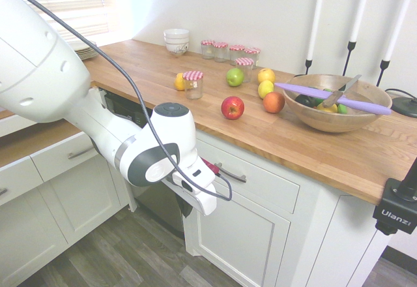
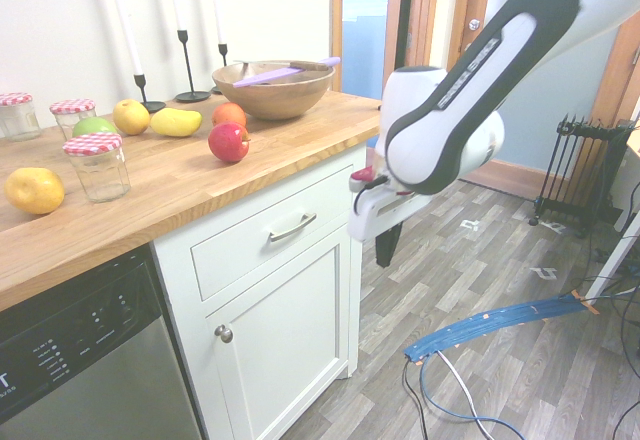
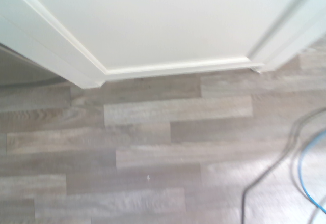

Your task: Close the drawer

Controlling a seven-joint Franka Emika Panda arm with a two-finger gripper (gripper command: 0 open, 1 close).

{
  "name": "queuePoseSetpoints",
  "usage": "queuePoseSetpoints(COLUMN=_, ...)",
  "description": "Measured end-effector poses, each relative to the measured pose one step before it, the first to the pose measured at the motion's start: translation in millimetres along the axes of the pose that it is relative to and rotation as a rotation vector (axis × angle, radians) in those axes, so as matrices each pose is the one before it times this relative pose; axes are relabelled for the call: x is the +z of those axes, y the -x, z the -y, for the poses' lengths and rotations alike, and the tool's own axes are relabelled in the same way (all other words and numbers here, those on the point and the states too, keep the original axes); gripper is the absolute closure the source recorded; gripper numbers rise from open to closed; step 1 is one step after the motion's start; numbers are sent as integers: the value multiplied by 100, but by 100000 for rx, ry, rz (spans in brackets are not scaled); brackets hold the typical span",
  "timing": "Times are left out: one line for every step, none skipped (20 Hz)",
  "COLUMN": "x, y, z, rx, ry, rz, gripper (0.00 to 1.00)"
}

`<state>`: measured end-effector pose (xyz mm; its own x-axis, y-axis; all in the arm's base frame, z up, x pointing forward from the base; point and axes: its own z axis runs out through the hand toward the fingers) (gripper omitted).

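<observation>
A wide, shallow white drawer with a curved silver bar handle sits under the butcher-block wooden countertop, above a white panelled cabinet door; it looks nearly or fully shut. The white robot gripper hangs just beside its front; its fingers are closed. The drawer likely slides stiffly and light, so pushing the flat front panel should suit better than gripping the handle.

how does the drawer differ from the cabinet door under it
The drawer is a wide, shallow flat panel; the cabinet door is taller, with a recessed panel. The drawer has a curved silver bar handle; the cabinet door has a small round knob. Both are white, and both look shut.
</observation>
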<state>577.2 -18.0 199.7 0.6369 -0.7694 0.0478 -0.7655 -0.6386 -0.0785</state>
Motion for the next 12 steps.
queuePoseSetpoints(x=-1171, y=723, z=-973, rx=-354, ry=204, rz=241, gripper=0)
queuePoseSetpoints(x=-1009, y=781, z=-984, rx=-286, ry=120, rz=167, gripper=0)
queuePoseSetpoints(x=-889, y=842, z=-1113, rx=-230, ry=211, rz=221, gripper=0)
queuePoseSetpoints(x=-730, y=862, z=-1182, rx=-33, ry=262, rz=376, gripper=0)
queuePoseSetpoints(x=-575, y=879, z=-1261, rx=140, ry=254, rz=439, gripper=0)
queuePoseSetpoints(x=-439, y=864, z=-1317, rx=194, ry=215, rz=334, gripper=0)
queuePoseSetpoints(x=-343, y=747, z=-1210, rx=163, ry=261, rz=281, gripper=0)
queuePoseSetpoints(x=-295, y=505, z=-918, rx=181, ry=79, rz=134, gripper=0)
queuePoseSetpoints(x=-325, y=310, z=-668, rx=127, ry=-82, rz=-14, gripper=0)
queuePoseSetpoints(x=-232, y=127, z=-292, rx=68, ry=-233, rz=-163, gripper=0)
queuePoseSetpoints(x=-122, y=66, z=-129, rx=19, ry=-242, rz=-199, gripper=0)
queuePoseSetpoints(x=-22, y=29, z=-12, rx=-53, ry=-188, rz=-190, gripper=0)
